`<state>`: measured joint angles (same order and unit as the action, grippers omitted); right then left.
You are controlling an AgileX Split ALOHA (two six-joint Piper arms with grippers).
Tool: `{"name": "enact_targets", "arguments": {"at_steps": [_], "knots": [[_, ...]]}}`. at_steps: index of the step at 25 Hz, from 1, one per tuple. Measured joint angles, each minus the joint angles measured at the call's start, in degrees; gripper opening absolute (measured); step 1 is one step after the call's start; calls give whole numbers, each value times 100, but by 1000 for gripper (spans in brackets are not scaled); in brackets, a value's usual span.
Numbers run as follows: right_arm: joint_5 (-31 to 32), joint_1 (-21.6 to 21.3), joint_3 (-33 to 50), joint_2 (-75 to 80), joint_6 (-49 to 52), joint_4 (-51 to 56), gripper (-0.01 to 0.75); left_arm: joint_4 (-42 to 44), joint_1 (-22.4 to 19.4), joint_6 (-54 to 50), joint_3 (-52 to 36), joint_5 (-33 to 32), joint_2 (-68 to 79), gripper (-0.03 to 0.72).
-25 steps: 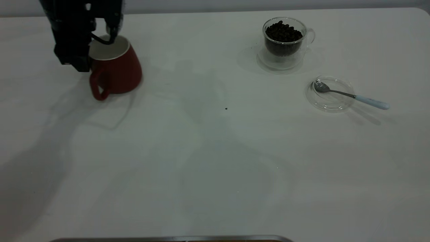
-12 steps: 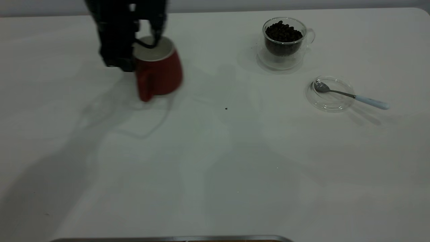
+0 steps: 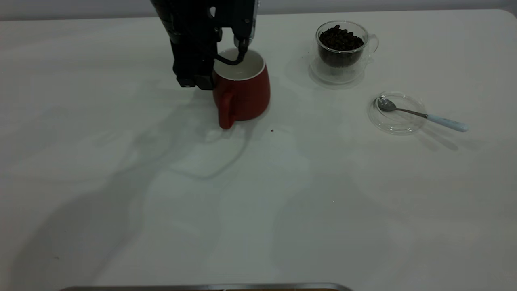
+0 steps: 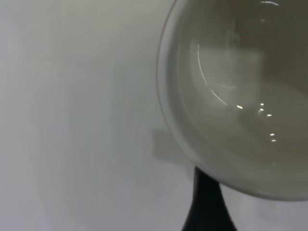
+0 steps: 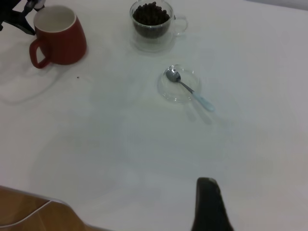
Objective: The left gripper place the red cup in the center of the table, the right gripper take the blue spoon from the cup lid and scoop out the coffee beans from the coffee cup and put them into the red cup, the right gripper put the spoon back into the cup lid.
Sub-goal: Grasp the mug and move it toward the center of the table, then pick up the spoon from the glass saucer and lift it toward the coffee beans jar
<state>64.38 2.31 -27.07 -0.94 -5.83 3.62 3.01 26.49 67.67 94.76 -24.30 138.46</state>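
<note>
My left gripper (image 3: 220,66) is open against the near-left rim of the red cup (image 3: 242,93), at the back middle of the table (image 3: 258,202). The cup's handle faces the front. The left wrist view shows the cup's white inside (image 4: 240,96) and one dark finger (image 4: 207,207) under its rim. The coffee cup (image 3: 341,50) with coffee beans (image 3: 340,39) stands to the right. The blue spoon (image 3: 420,114) lies with its bowl in the cup lid (image 3: 398,113), handle out to the right. My right gripper (image 5: 209,207) shows only as a dark tip, far from them all.
A small dark speck (image 3: 272,130) lies on the table just right of the red cup. A metal edge (image 3: 202,287) runs along the front. The right wrist view also shows the red cup (image 5: 57,36), coffee cup (image 5: 151,21) and lid (image 5: 179,85).
My left gripper has pushed the red cup from the back left rightward toward the middle of the table. The coffee cup, lid and spoon have not moved.
</note>
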Motion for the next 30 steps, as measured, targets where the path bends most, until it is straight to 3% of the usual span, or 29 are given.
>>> {"name": "enact_targets", "arguments": {"at_steps": [10, 22, 27, 30], "knots": [[0, 0, 0, 0, 0, 0, 533, -12, -5, -1223, 0, -613, -1074, 577], [0, 0, 0, 0, 0, 0, 533, 1149, -63, -4564, 0, -3104, -3932, 577], [0, 0, 0, 0, 0, 0, 533, 1292, -63, -5184, 0, -4247, -4946, 577], [0, 0, 0, 0, 0, 0, 533, 1293, -63, -5367, -9, -4247, -5429, 577]]}}
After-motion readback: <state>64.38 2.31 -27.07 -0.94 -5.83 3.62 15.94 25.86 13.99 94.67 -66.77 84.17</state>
